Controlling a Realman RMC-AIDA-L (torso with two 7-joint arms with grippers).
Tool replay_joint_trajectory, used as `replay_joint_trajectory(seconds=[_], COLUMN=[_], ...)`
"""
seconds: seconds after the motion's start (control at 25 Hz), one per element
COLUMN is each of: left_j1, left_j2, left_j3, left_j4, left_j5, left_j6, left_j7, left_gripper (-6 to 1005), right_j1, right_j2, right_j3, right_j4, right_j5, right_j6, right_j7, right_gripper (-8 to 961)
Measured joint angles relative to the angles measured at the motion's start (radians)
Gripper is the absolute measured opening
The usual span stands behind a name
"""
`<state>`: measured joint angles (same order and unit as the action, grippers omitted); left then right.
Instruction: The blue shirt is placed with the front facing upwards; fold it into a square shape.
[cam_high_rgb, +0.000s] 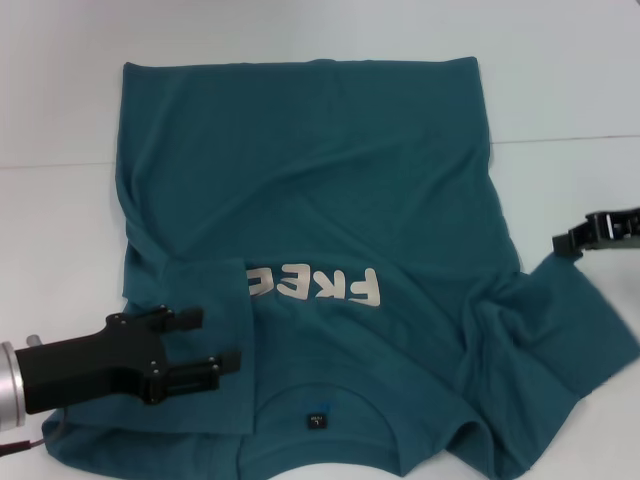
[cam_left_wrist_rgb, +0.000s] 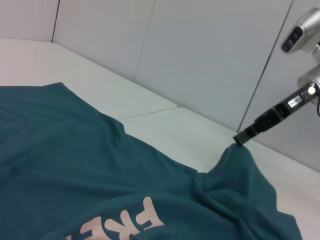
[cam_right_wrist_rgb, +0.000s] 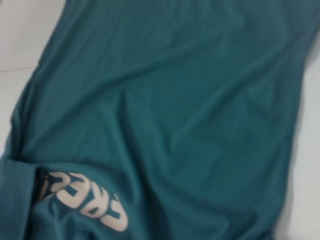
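The blue shirt (cam_high_rgb: 320, 190) lies front up on the white table, collar and label (cam_high_rgb: 316, 419) nearest me, its pale lettering (cam_high_rgb: 320, 287) upside down. One sleeve (cam_high_rgb: 215, 290) is folded in over the chest and covers the end of the lettering. My left gripper (cam_high_rgb: 218, 342) hovers open over that folded sleeve with nothing between its fingers. At the right edge, my right gripper (cam_high_rgb: 566, 243) pinches the tip of the other sleeve (cam_high_rgb: 570, 330). In the left wrist view the cloth (cam_left_wrist_rgb: 250, 180) rises to a peak at the right gripper (cam_left_wrist_rgb: 241, 138). The right wrist view shows the shirt (cam_right_wrist_rgb: 175, 100) body and lettering (cam_right_wrist_rgb: 90, 202).
The white table (cam_high_rgb: 60, 100) extends on both sides of the shirt and beyond its hem. A seam in the tabletop (cam_high_rgb: 560, 140) runs across at the far part. A pale wall (cam_left_wrist_rgb: 210, 55) stands behind the table.
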<state>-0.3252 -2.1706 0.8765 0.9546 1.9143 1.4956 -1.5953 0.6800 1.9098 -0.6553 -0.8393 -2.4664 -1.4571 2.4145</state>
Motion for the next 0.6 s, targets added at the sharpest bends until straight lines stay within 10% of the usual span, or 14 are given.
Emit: replay_joint_trajectory(seconds=[0.6], left_j1=[0.003], left_j2=[0.000], left_j3=[-0.010], left_j4=[-0.001], left_j5=[0.000], left_j6=[0.004], left_j7=[0.003], left_gripper=[862], right_j1=[0.068], right_j2=[0.005], right_j3=[-0.004], right_j4=[-0.059], right_j5=[-0.054], right_j6=[-0.064], right_j7=[0.026], right_gripper=[5])
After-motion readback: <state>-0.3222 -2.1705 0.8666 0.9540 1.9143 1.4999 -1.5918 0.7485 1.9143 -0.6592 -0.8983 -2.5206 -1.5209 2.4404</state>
